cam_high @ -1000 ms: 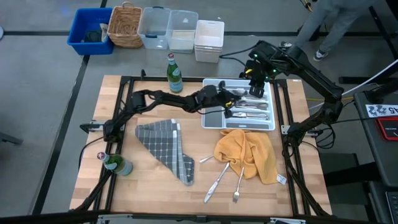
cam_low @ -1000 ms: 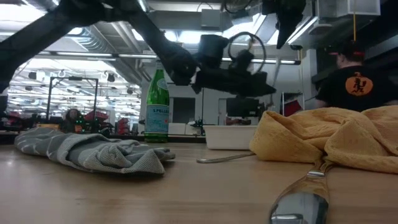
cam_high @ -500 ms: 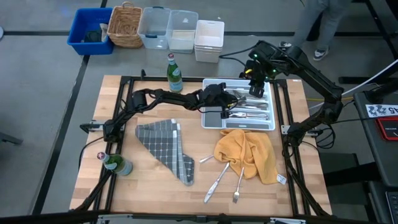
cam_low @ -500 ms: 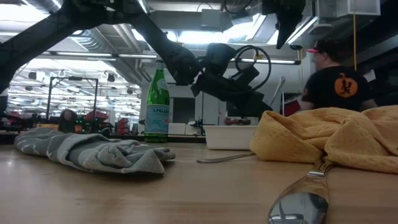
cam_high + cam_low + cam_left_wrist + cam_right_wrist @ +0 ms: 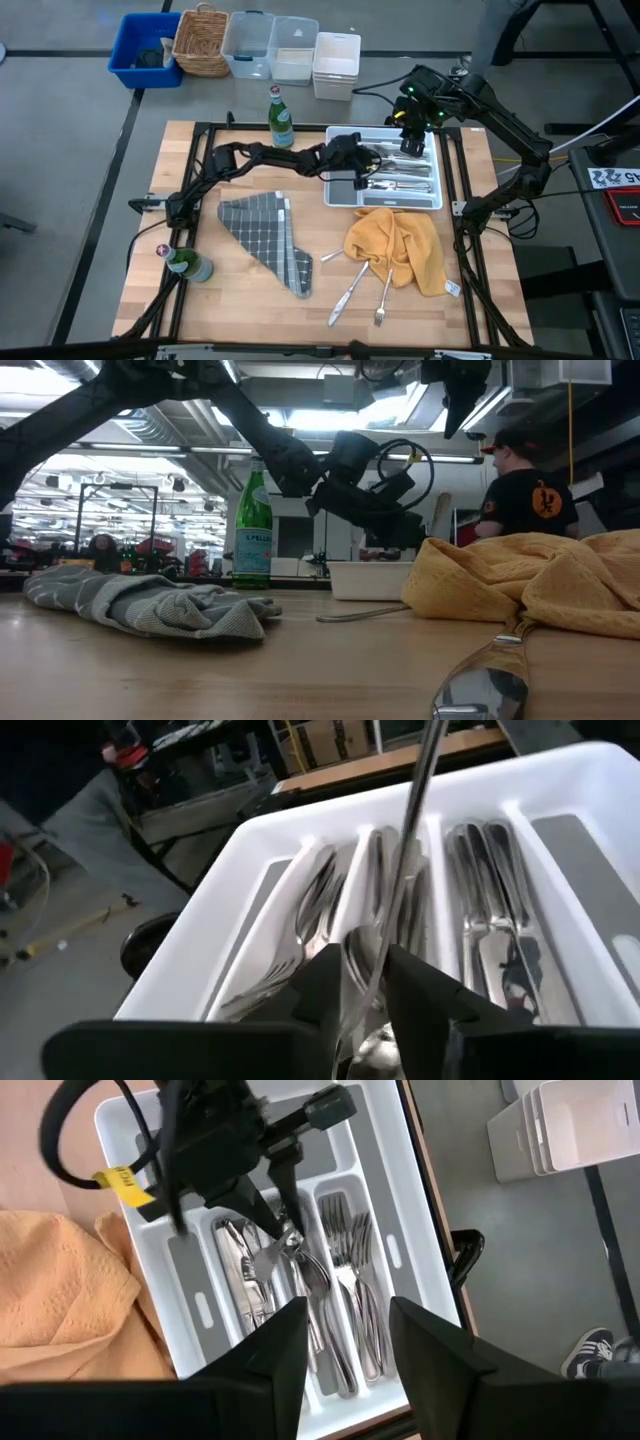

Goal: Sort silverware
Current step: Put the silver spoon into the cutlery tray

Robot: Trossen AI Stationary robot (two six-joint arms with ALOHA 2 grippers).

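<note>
The white tray [image 5: 436,200] at the far right of the table holds sorted silverware [image 5: 300,920] lying in its long compartments. My left gripper [image 5: 366,1000] reaches level and slightly downward into the tray [image 5: 130,1140], fingers parted. A spoon [image 5: 405,840] stands between them, bowl end low and handle rising away over the tray. My right gripper [image 5: 345,1355] hangs open high above the tray's far right part and holds nothing. More silverware [image 5: 350,290] lies on the wood by the yellow cloth [image 5: 395,240]; a fork [image 5: 383,295] lies beside it. My left gripper has the spoon's bowl end [image 5: 365,965] standing in the gap between its two parted fingers, which come slanting down from the table's left. Whether either finger touches the spoon I cannot tell. The handle [image 5: 425,770] tilts up and away over the tray.
A grey checked cloth [image 5: 265,235] lies left of centre. One green bottle [image 5: 281,118] stands at the far edge, another [image 5: 188,264] near the left edge. Bins and a basket [image 5: 200,40] sit beyond the table. A person [image 5: 525,500] stands in the room behind.
My left gripper has tipped slightly downward and sunk a little toward it, carrying the spoon along; the spoon's handle now shows rising behind the gripper in the low view.
</note>
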